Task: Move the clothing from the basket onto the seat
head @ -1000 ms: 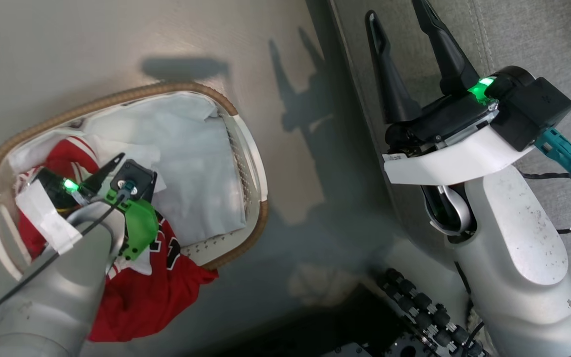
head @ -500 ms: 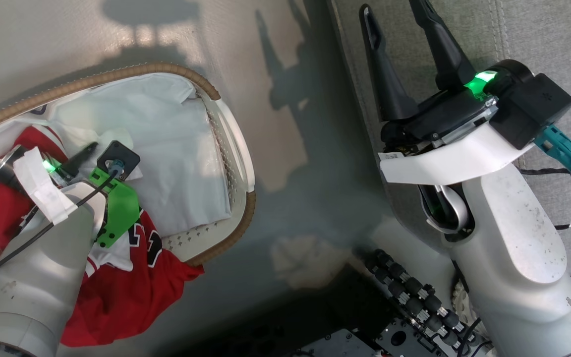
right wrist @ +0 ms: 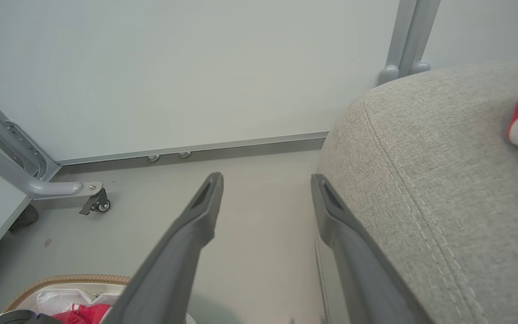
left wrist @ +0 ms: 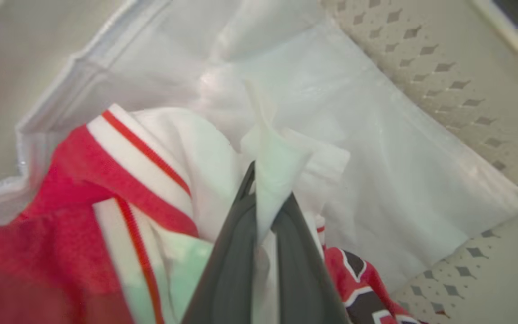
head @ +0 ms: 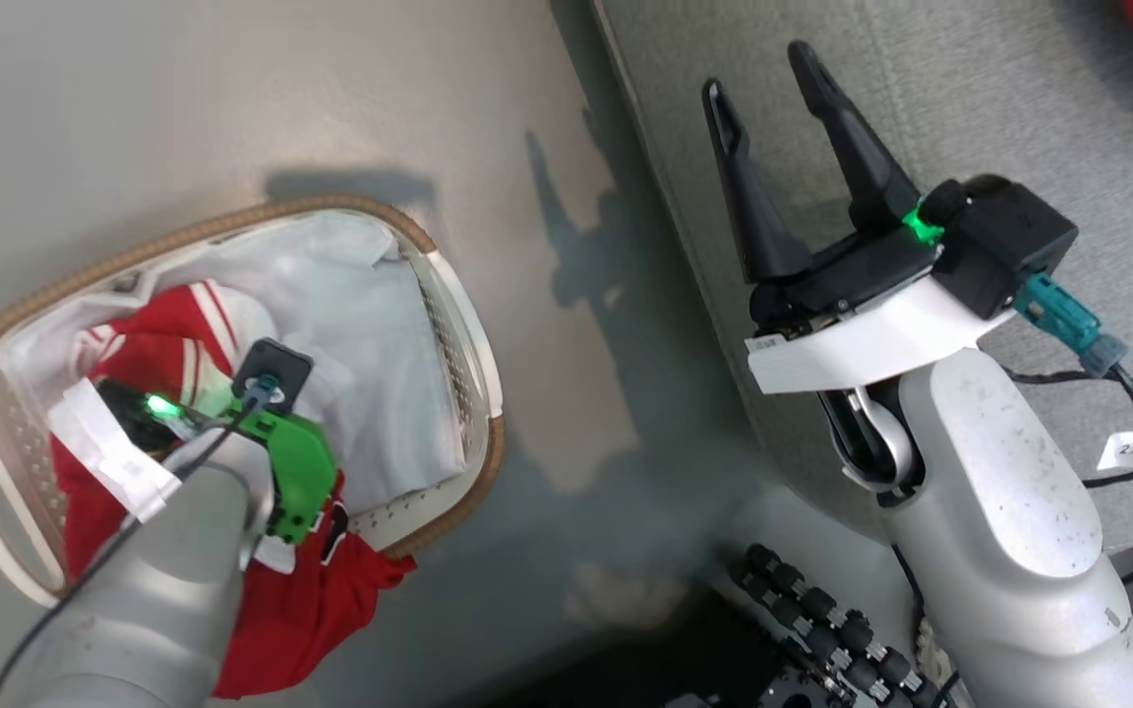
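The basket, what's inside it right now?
Red clothing with white striped trim and a white liner; the left gripper is shut on a white fold. Fabric covers the basket floor, so anything beneath is hidden.

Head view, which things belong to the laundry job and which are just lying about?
Job: clothing, basket, seat, left gripper pinching a white fold of the clothing, open right gripper.
Lying about: white liner.

Speckled silver forearm [head: 1019, 511], black right tool [head: 758, 69], teal plug [head: 1058, 313].
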